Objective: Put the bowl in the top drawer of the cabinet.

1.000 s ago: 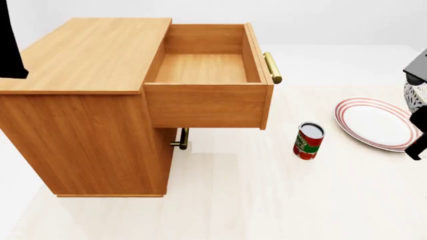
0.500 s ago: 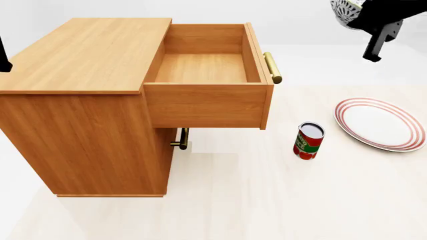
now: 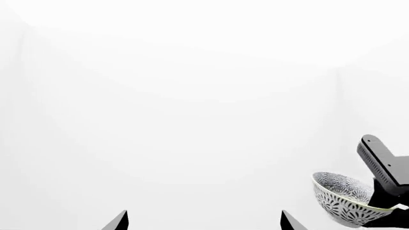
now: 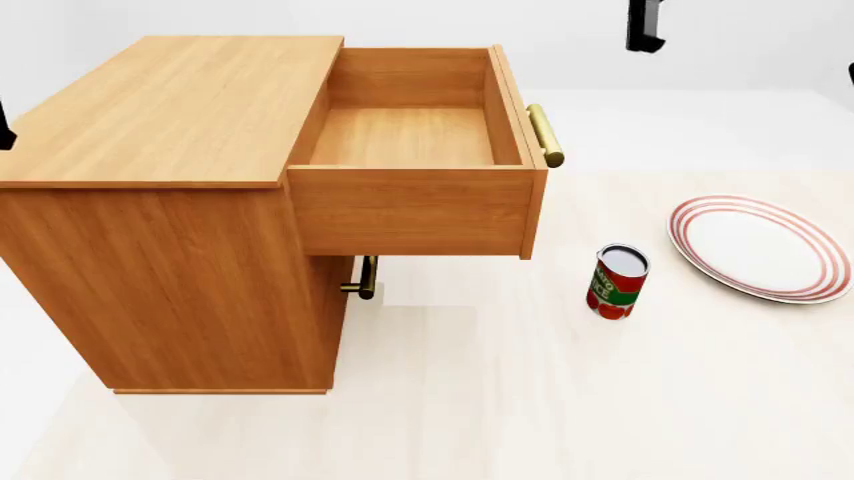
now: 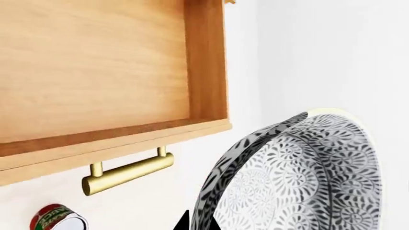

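Observation:
The speckled grey-black bowl (image 5: 300, 177) hangs tilted on edge in the right wrist view, with my right gripper (image 5: 198, 221) shut on its rim. It also shows far off in the left wrist view as the bowl (image 3: 342, 199), held by a black finger (image 3: 383, 165). The head view does not show the bowl; only a black part of my right arm (image 4: 643, 25) reaches in at the top. The cabinet (image 4: 174, 110) stands at left with its top drawer (image 4: 407, 135) pulled out, nothing inside. My left gripper (image 3: 203, 221) is open in bare white space.
A brass bar handle (image 4: 545, 135) runs across the drawer front, and a second brass handle (image 4: 360, 280) sits below it. A red can (image 4: 617, 282) stands on the pale table right of the cabinet. A red-rimmed white plate (image 4: 761, 247) lies further right.
My right arm has carried the bowl up from beside the plate and leftward, out of the head view's top. The left arm has slid further off the left edge.

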